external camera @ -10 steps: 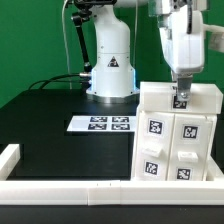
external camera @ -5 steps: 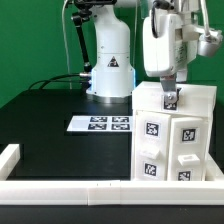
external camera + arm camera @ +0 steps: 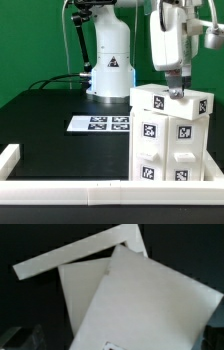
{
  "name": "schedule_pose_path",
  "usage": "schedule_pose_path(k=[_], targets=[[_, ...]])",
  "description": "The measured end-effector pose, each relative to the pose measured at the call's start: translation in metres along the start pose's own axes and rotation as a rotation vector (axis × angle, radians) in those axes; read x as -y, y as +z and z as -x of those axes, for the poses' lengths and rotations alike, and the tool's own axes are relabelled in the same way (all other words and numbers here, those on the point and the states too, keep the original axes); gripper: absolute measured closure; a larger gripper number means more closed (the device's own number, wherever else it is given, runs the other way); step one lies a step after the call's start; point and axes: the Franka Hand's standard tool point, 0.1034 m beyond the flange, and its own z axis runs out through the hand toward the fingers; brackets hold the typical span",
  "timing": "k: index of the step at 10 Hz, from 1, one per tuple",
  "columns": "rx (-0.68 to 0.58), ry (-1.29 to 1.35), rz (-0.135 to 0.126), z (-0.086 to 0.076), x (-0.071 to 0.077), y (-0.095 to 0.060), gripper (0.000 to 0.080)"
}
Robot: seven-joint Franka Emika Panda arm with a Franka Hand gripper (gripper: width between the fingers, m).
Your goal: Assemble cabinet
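Note:
The cabinet (image 3: 170, 130) stands upright at the exterior view's right, a tall white box with square marker tags on its front blocks, only its top block turned corner-on to the camera. My gripper (image 3: 177, 92) hangs straight down over its top, fingertips at the top face. In the wrist view the cabinet's white top panels (image 3: 140, 303) fill the picture. A dark finger (image 3: 22, 339) shows at the edge with black table between it and the panel. The jaws stand wide apart and the gripper is open, gripping nothing.
The marker board (image 3: 101, 124) lies flat on the black table in the middle. A low white border rail (image 3: 60, 187) runs along the front and up the exterior view's left side (image 3: 10, 155). The arm's white base (image 3: 110, 70) and cables (image 3: 55, 82) are at the back.
The cabinet's top block has turned on the body, so a corner now faces the camera. The gripper swung with it over the top, and its jaws have spread off the cabinet.

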Motion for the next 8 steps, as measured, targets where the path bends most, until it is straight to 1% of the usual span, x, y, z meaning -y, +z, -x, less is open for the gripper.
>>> schedule_pose_path(k=[2,5,6,8], targets=[[0.019,-0.006,-0.009,0.0037,0.0025,-0.0077,0.0001],[0.015,-0.077,-0.003,0.003,0.0008,-0.0038,0.0002],[0.01,-0.164,0.015,0.002,-0.0018,0.0003,0.0002],[0.007,-0.442,0.047,0.0036,-0.004,0.0011,0.0002]])
